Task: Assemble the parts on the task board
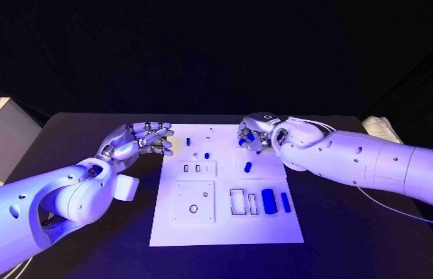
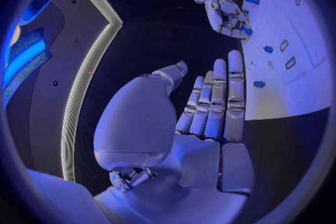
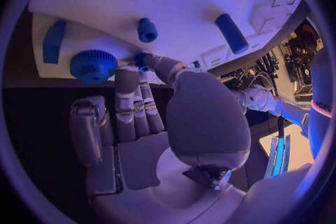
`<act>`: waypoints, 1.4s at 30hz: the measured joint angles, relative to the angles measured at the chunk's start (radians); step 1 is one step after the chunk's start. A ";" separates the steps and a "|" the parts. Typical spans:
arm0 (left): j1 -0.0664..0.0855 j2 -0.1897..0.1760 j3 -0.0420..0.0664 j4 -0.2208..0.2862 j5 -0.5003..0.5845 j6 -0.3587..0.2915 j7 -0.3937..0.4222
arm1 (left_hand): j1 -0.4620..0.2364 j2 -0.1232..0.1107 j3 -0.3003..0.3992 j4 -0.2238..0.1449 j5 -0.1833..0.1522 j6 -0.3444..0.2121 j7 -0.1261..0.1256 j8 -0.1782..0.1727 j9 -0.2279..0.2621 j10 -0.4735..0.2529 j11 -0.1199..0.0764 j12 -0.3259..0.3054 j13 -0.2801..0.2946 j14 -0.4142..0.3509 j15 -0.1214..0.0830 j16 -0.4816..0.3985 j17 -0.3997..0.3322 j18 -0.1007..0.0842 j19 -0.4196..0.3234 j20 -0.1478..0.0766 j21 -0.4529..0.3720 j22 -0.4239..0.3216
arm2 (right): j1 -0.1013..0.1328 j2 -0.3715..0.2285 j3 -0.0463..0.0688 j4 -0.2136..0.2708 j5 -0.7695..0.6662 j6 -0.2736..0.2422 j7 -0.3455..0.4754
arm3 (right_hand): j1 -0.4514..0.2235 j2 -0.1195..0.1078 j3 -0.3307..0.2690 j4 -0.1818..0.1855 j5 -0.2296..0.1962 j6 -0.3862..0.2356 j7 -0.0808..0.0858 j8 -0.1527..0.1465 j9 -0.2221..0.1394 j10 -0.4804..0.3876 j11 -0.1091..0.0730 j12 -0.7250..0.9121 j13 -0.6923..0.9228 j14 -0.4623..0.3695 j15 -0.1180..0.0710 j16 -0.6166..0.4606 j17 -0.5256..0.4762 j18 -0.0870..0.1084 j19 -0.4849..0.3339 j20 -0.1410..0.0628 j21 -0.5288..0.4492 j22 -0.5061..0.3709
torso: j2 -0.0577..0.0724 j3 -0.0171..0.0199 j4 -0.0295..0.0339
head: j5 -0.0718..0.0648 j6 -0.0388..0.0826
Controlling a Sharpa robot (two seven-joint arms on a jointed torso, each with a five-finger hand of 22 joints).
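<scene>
Head view shows me the white task board (image 1: 226,229) mid-tabletop (image 1: 81,141) with blue parts (image 1: 268,198) near its right edge, my right robot hand (image 1: 254,135) pinching a small blue part (image 3: 142,59) over the far right corner, my left robot hand (image 1: 142,140) empty, fingers loosely apart, at the far left edge.

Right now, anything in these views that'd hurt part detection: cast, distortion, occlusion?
Head view: blue-violet cast over the task board, surroundings near black. Left wrist view: fisheye bends the board's edge; left hand fills the centre. Right wrist view: right hand overlaps a small blue part.
</scene>
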 measured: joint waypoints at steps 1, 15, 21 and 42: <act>0.000 0.000 0.000 0.000 0.000 0.000 -0.001 | 0.000 0.000 0.001 -0.001 0.000 0.000 0.000 -0.002 0.000 0.000 0.000 0.000 0.000 0.000 0.000 0.000 0.001 0.000 0.000 0.000 0.003 0.001 | 0.001 -0.001 0.000 0.004 0.000 -0.003 -0.001 | -0.001 0.001 -0.001 0.001 -0.002 0.000 0.000 0.000 0.001 0.001 -0.001 0.000 0.000 0.000 0.000 0.000 -0.001 0.000 0.000 0.000 0.000 0.000 | 0.000 0.0001 0.0000 | 0.000 0.001; 0.000 0.001 0.000 -0.002 -0.001 0.001 -0.009 | 0.000 0.000 0.002 -0.002 0.000 -0.003 0.001 -0.003 0.000 -0.005 0.005 0.000 0.000 -0.004 0.004 0.004 0.007 0.000 -0.007 0.000 0.011 0.006 | 0.044 0.045 0.019 0.007 -0.003 -0.060 -0.036 | -0.003 0.002 -0.002 0.008 -0.004 0.000 0.000 0.000 0.003 0.004 0.001 -0.004 -0.001 0.000 0.000 0.004 -0.002 0.000 0.000 0.000 0.000 0.000 | 0.005 0.0000 0.0019 | 0.002 0.018; 0.000 0.001 0.000 0.000 -0.001 0.005 -0.008 | 0.000 0.000 0.002 -0.002 0.000 -0.007 0.000 -0.003 0.000 -0.005 0.005 0.000 0.000 -0.004 0.004 0.004 0.007 0.000 -0.007 0.000 0.011 0.006 | 0.047 0.093 0.020 -0.033 -0.004 -0.073 -0.049 | -0.003 0.002 -0.002 0.008 -0.004 0.000 0.000 0.000 0.003 0.004 0.001 -0.005 -0.002 0.000 0.000 0.003 -0.004 0.000 0.000 0.000 0.000 0.000 | 0.008 -0.0012 0.0053 | 0.008 0.023; 0.016 0.010 0.000 0.016 -0.002 0.007 -0.007 | 0.000 0.000 0.002 -0.002 0.000 -0.007 0.000 -0.006 0.000 -0.013 0.005 0.000 0.000 -0.007 0.000 0.008 0.011 0.000 -0.015 0.000 0.015 0.010 | 0.047 0.224 0.021 -0.154 -0.007 -0.079 -0.057 | -0.008 -0.003 -0.002 0.008 -0.005 0.000 0.000 0.000 0.005 0.004 0.001 -0.006 -0.004 0.000 0.000 0.003 -0.011 0.000 0.000 0.000 0.000 -0.001 | 0.022 -0.0174 0.0259 | 0.010 0.034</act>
